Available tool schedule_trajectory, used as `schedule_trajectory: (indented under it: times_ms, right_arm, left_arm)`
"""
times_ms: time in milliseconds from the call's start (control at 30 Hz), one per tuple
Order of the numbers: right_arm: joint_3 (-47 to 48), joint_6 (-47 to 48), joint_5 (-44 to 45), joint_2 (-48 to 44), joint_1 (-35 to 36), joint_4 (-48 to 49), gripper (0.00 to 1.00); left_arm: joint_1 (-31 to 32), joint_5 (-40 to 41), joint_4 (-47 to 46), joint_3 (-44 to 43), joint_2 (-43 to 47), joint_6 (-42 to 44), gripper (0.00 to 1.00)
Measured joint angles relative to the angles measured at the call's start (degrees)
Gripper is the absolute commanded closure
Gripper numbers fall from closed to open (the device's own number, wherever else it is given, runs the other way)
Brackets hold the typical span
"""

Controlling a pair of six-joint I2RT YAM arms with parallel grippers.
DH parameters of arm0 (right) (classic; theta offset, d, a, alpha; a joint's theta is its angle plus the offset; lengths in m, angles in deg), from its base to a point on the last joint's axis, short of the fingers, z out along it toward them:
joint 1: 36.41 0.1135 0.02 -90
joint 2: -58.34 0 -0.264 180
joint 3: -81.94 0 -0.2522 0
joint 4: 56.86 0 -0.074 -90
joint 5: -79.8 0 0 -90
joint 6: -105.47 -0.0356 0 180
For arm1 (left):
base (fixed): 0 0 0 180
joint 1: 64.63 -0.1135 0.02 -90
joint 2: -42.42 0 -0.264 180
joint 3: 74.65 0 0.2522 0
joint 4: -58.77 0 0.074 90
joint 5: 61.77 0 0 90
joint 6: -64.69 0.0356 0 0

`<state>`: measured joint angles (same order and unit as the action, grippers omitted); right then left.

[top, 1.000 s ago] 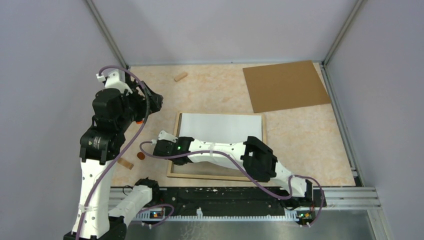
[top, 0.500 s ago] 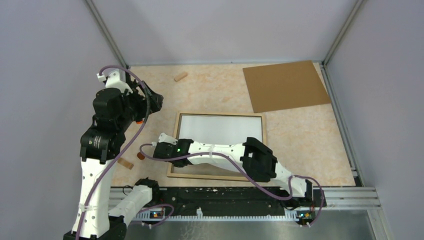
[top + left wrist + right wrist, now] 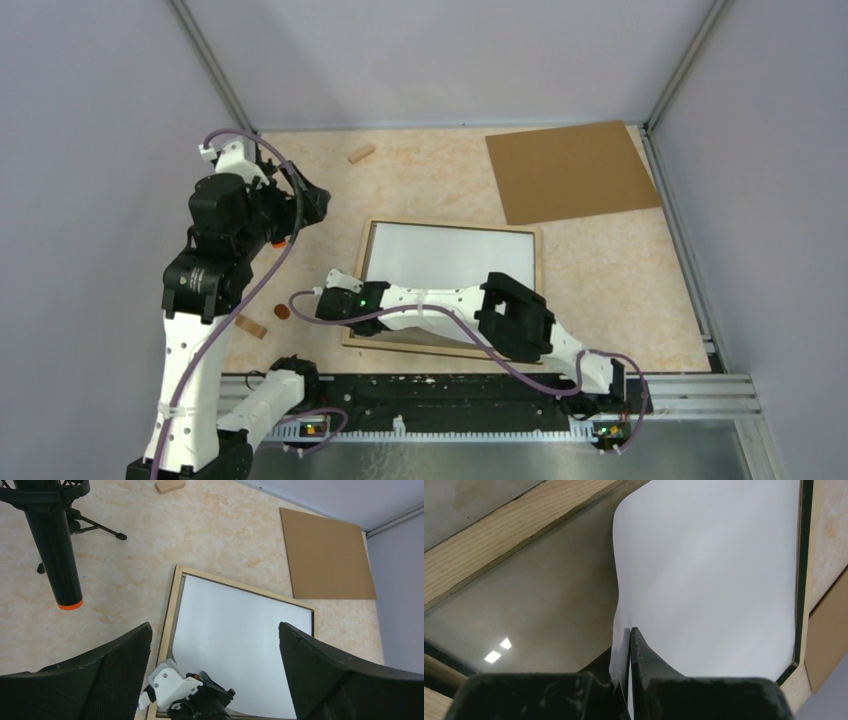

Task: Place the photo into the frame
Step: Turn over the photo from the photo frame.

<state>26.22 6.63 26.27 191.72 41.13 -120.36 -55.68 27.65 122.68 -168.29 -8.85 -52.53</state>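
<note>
Top view: the photo (image 3: 450,258) lies blank side up inside the frame (image 3: 452,224), centre of the table (image 3: 420,180); the right gripper (image 3: 333,303) is at its lower-left corner. Left wrist view: the left gripper (image 3: 214,627) hovers above, jaws spread, empty. Right wrist view: jaws clenched on the photo's curled edge; a sideways tug would likely crease the sheet or drag the frame
</note>
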Motion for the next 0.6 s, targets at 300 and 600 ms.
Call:
schedule_trajectory:
  times_ms: [300, 600]
  right_arm:
    - [-1.51, 4.04, 1.81, 0.00, -0.48, 2.91, 0.96]
    - [-2.54, 7.28, 3.17, 0.00, -0.61, 5.18, 0.47]
  left_arm:
    - [0.00, 0.00, 0.00, 0.00, 0.00, 0.22, 0.01]
    - [0.07, 0.00, 0.00, 0.02, 0.00, 0.39, 0.02]
